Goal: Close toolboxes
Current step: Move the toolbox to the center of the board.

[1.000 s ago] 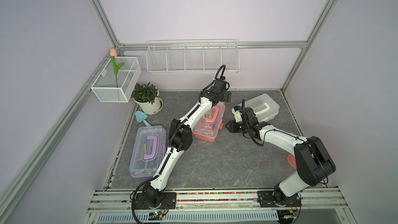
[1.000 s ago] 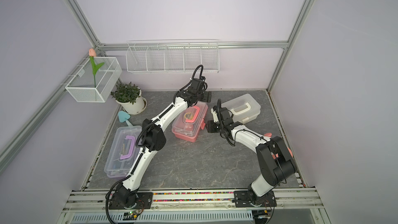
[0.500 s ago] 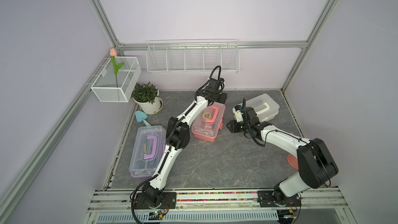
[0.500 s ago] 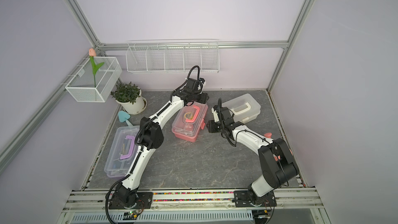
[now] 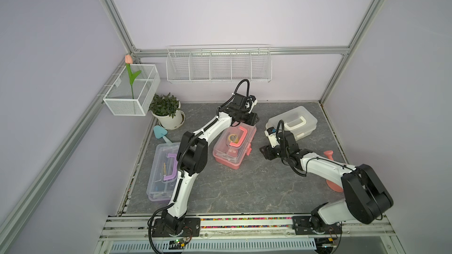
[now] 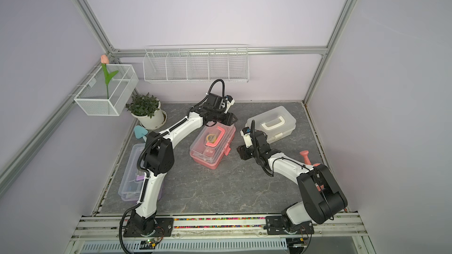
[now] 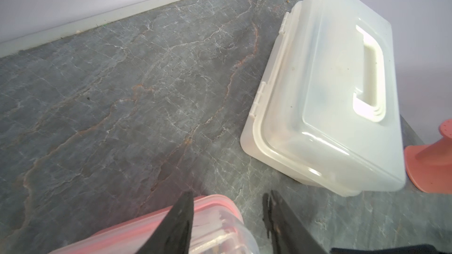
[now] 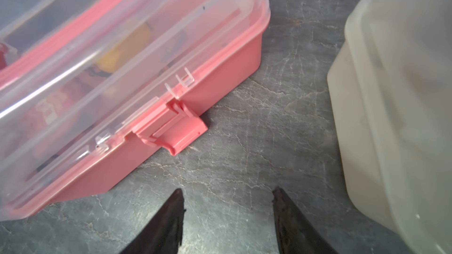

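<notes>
Three toolboxes lie on the grey table. The pink toolbox (image 5: 234, 147) sits mid-table with its clear lid down and its pink latch (image 8: 176, 128) sticking out. The white toolbox (image 5: 292, 123) stands at the back right, lid down. The purple toolbox (image 5: 163, 172) lies at the left, partly behind my left arm. My left gripper (image 7: 227, 196) is open at the pink box's far corner, one finger over the lid and the other beside it. My right gripper (image 8: 227, 191) is open and empty, low over the table between the pink and white boxes, facing the latch.
A potted plant (image 5: 167, 112) and a blue mushroom-shaped thing (image 5: 160, 131) stand at the back left. A coral-pink object (image 5: 332, 167) sits by the right wall behind my right arm. White wire baskets (image 5: 219, 65) hang on the walls, one holding a tulip (image 5: 130, 74).
My left gripper has come down onto the pink box's far corner and its jaws have narrowed. My right gripper has drawn back a little from the pink box and opened wider.
</notes>
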Motion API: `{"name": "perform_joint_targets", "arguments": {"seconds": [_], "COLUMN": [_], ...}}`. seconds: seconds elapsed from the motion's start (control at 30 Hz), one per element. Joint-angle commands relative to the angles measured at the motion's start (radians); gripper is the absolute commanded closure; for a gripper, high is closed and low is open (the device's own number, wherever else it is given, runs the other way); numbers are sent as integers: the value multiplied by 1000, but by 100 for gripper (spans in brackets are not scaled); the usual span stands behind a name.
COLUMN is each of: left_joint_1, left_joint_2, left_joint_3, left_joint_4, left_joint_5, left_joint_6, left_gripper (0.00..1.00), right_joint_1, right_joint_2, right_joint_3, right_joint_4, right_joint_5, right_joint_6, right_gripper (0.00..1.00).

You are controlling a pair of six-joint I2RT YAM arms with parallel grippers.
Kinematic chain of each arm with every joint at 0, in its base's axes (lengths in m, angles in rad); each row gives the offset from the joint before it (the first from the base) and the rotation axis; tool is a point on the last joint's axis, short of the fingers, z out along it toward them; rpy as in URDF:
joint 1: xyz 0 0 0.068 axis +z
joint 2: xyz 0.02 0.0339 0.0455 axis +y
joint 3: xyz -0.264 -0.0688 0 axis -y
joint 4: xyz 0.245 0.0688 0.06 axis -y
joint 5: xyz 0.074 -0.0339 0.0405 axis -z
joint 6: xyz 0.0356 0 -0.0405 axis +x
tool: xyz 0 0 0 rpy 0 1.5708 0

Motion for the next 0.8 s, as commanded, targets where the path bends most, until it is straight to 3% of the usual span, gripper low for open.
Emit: {"name": "perform_joint_targets", "arguments": {"seconds": [0.0, 0.1, 0.33, 0.53, 0.77], "left_joint_1": [-12, -12, -12, -7, 1], "left_joint_2": [-25, -111, -277, -427, -526], "left_joint_3": [-137, -220, -262, -390, -574], "left_joint_4": [-161, -109, -78, -23, 5], "left_joint_5": [62, 70, -40, -165, -274], "left_joint_6": [-24, -55, -142, -186, -211], "left_gripper": [48, 46, 28, 25, 24], "right_joint_1": [9, 37, 102, 166, 214], "right_joint_2": [-18, -14, 20, 80, 210], "right_joint_3": [-42, -99, -209, -262, -310], "right_joint_4": [104, 212, 452, 564, 774], "right_joint_5": [-63, -70, -128, -157, -98], "right_joint_6": [-90, -153, -251, -250, -246], "right_gripper": [39, 38, 36, 30, 25]}}
